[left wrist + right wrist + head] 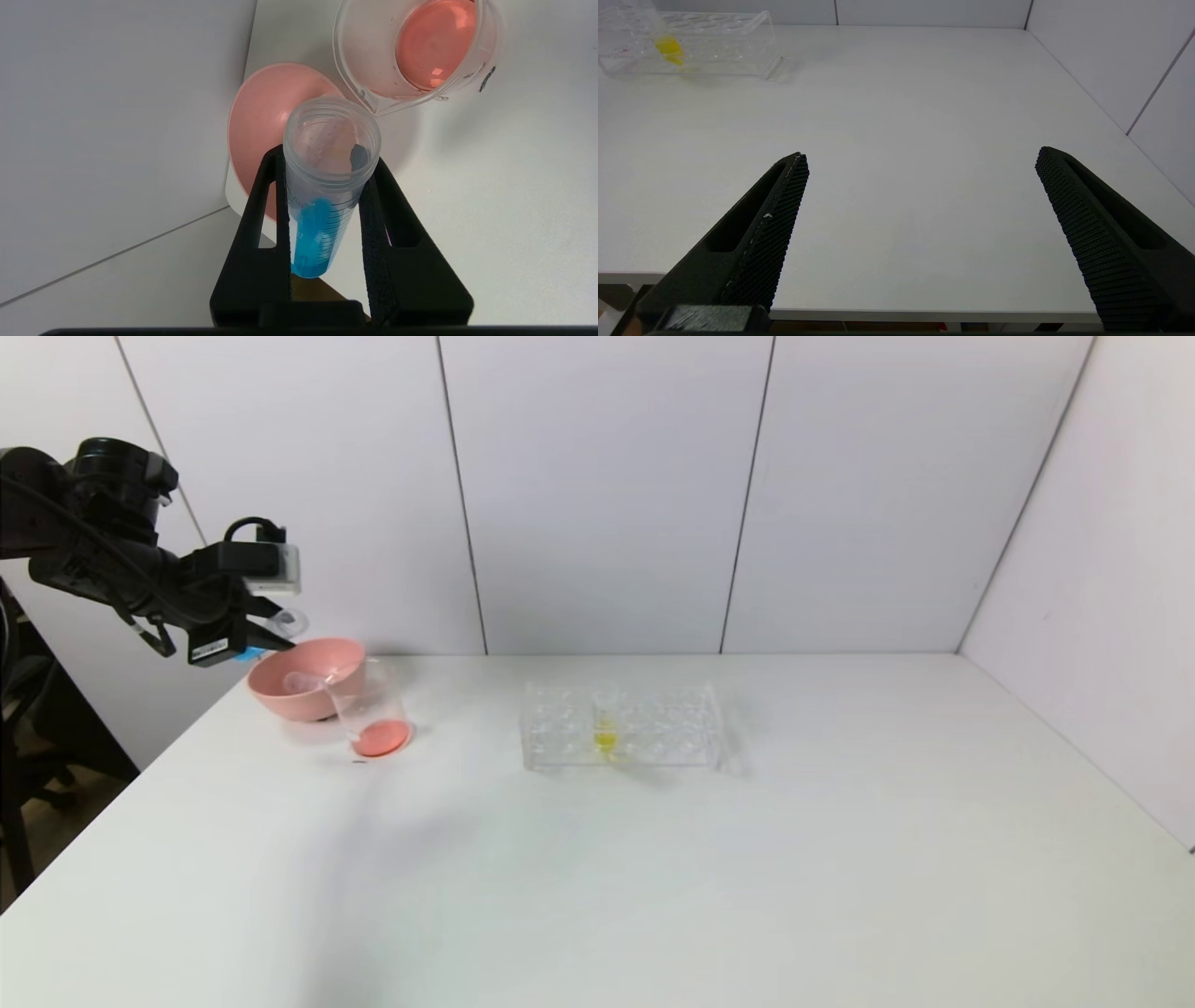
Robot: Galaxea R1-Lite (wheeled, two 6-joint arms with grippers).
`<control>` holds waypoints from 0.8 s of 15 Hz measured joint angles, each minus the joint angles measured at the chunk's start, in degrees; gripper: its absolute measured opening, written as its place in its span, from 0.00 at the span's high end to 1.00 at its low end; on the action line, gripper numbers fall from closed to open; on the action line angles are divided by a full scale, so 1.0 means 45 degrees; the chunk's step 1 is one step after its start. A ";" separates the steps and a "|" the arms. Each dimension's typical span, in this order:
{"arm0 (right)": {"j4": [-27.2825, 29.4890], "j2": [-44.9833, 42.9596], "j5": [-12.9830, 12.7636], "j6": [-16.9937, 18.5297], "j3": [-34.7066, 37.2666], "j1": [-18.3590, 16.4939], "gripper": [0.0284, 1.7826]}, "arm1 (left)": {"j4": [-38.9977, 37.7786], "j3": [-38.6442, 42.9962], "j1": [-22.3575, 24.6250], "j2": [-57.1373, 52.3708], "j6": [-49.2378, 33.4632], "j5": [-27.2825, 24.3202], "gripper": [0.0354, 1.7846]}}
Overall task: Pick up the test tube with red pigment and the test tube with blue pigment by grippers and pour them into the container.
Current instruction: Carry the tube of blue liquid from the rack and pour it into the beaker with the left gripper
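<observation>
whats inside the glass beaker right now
The beaker holds a shallow layer of red-orange liquid across its bottom. No blue is in it: the blue liquid sits in the tube that the left gripper holds tilted above the pink bowl.

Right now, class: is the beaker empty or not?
Not empty. The container holds shallow red-orange liquid; the test tube with blue pigment remains unpoured in the left gripper.

Black left arm (pixel 89 537), chunky round joints, a cable looping over the white-grey camera box (pixel 271 569). Left gripper (pixel 327 163): matte black fingers, slotted, foam-lined. Right gripper (pixel 920 161): same pointed fingers (pixel 782 205), pads finely cross-hatched.
</observation>
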 joint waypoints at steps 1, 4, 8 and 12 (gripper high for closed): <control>0.0005 0.0000 0.0000 0.0000 0.0000 0.0005 0.00 | 0.0087 -0.0005 -0.0008 -0.0005 -0.0014 0.0033 0.77; 0.0000 0.0000 0.0000 0.0000 0.0000 -0.0005 0.00 | 0.0135 -0.0016 -0.0005 -0.0016 -0.0008 0.0049 0.77; 0.0000 0.0000 0.0000 0.0000 0.0000 -0.0005 0.00 | 0.0265 -0.0019 -0.0049 -0.0022 0.0000 0.0477 0.77; 0.0000 0.0000 0.0000 0.0000 0.0000 -0.0005 0.00 | 0.0572 -0.0060 -0.0209 0.0038 -0.0003 0.0675 0.77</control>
